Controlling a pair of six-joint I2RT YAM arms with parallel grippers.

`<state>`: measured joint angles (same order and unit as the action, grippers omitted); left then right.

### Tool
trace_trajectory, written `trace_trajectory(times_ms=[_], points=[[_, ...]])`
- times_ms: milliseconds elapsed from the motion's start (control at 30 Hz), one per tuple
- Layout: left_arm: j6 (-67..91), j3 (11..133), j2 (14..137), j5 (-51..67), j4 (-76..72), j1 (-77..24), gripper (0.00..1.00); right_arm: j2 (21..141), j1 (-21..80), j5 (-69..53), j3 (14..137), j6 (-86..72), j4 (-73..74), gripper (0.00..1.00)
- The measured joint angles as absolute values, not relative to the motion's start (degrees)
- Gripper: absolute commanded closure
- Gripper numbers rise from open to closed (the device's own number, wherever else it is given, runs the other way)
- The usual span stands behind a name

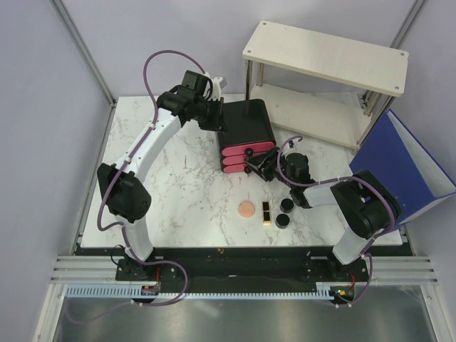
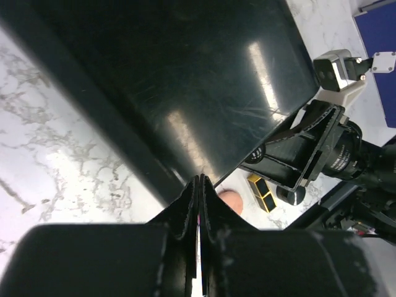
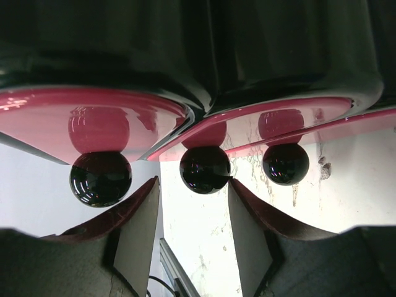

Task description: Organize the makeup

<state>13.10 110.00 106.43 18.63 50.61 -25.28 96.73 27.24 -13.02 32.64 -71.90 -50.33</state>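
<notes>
The makeup lies on the marble table in the top view: a round peach disc (image 1: 246, 209), a black-gold lipstick (image 1: 266, 211) and two small black round jars (image 1: 287, 204) (image 1: 283, 221). Behind them stands a black box with pink drawers (image 1: 246, 135). My left gripper (image 1: 214, 117) is shut with nothing in it, above the left edge of the box's top; in the left wrist view its tips (image 2: 199, 182) meet at the box's edge (image 2: 185, 80), with the peach disc (image 2: 232, 199) and lipstick (image 2: 262, 192) beyond. My right gripper (image 3: 190, 182) is open at the drawer fronts, its right fingertip (image 3: 234, 185) touching the middle black knob (image 3: 205, 168).
A white two-tier shelf (image 1: 324, 53) stands at the back right. A blue open container (image 1: 402, 167) leans at the right edge of the table. Two more black knobs (image 3: 100, 178) (image 3: 285, 163) flank the middle one on the pink drawer fronts (image 3: 93, 117).
</notes>
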Motion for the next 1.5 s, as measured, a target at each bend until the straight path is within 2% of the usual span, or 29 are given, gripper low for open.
trace_trajectory(times_ms=[400, 900, 1100, 1267, 1300, 1500], points=[[18.3, 113.6, 114.8, 21.0, 46.5, -28.0, 0.98, 97.6, 27.2, -11.2, 32.2, -72.3, -50.6, 0.47], [20.5, 113.7, 115.7, 21.1, 44.4, -28.0, 0.98, 100.3, 27.2, -9.9, 33.0, -74.0, -53.6, 0.50], [20.5, 113.7, 115.7, 21.1, 44.4, -28.0, 0.98, 101.4, 27.3, -9.7, 33.9, -74.9, -54.2, 0.70], [20.4, 113.7, 115.7, 21.1, 44.4, -28.0, 0.98, 102.1, 27.2, -10.2, 33.9, -75.5, -55.4, 0.97], [20.4, 113.7, 115.8, 21.1, 44.4, -28.0, 0.98, 102.2, 27.2, -10.3, 33.9, -75.7, -55.5, 1.00], [20.4, 113.7, 115.8, 21.1, 44.4, -28.0, 0.98, 102.3, 27.2, -10.9, 33.6, -76.2, -55.8, 1.00]])
